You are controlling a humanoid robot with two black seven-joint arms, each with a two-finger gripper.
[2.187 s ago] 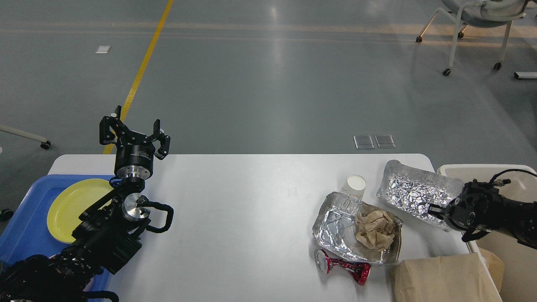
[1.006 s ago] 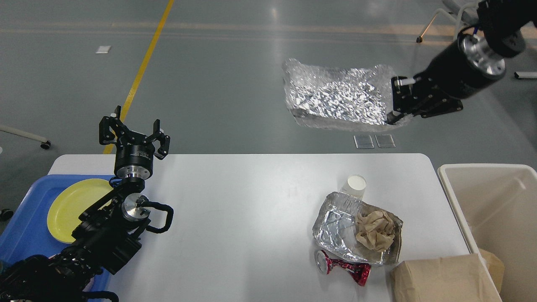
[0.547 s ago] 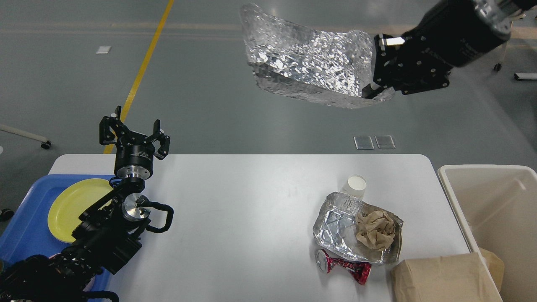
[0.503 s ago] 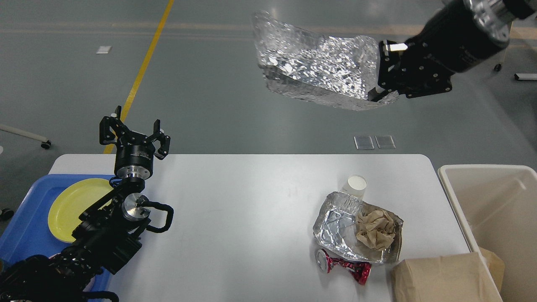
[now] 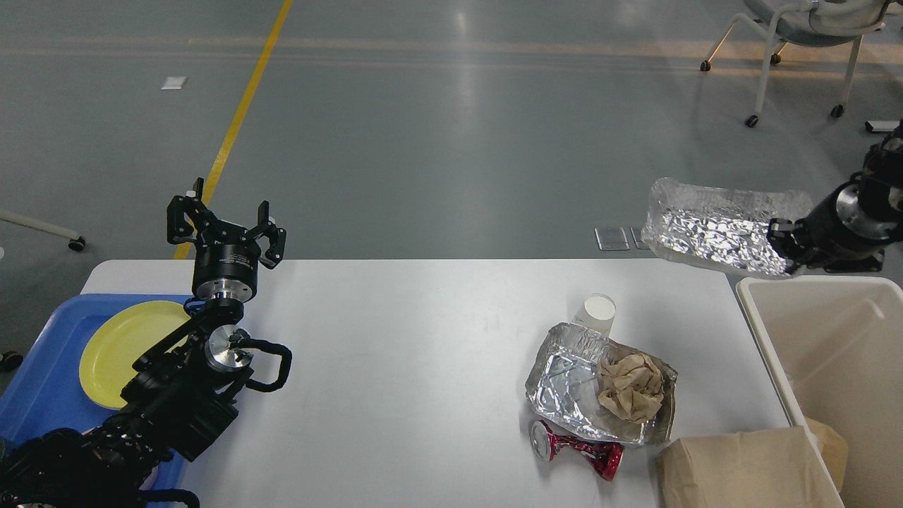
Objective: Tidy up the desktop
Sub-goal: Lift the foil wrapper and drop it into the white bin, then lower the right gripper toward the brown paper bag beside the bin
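- Holding a crumpled foil tray [image 5: 712, 233] aloft at the right edge of the frame, pinched by its right end in the right end effector [image 5: 783, 243], fingers closed on the foil rim.
- Stretching the tray's long axis leftward from the grip, roughly level, over the far right corner of the worktop [image 5: 423, 353].
- Lying just below and right of the grip: the cream bin [image 5: 790, 353], so the coming move, by judgement, being a short carry rightward and down before release.
- Hovering open-fingered at the left, above the yellow plate [image 5: 120, 346] on the blue tray [image 5: 35, 395]: the left end effector [image 5: 226, 229], well apart from the bin.
- Waiting on the worktop at lower right: a second foil tray [image 5: 564, 381] with crumpled brown paper [image 5: 630, 388], a plastic cup [image 5: 596, 314], a crushed red can [image 5: 578, 448], a brown paper bag [image 5: 741, 469].
- Showing no readable writing or brand anywhere.
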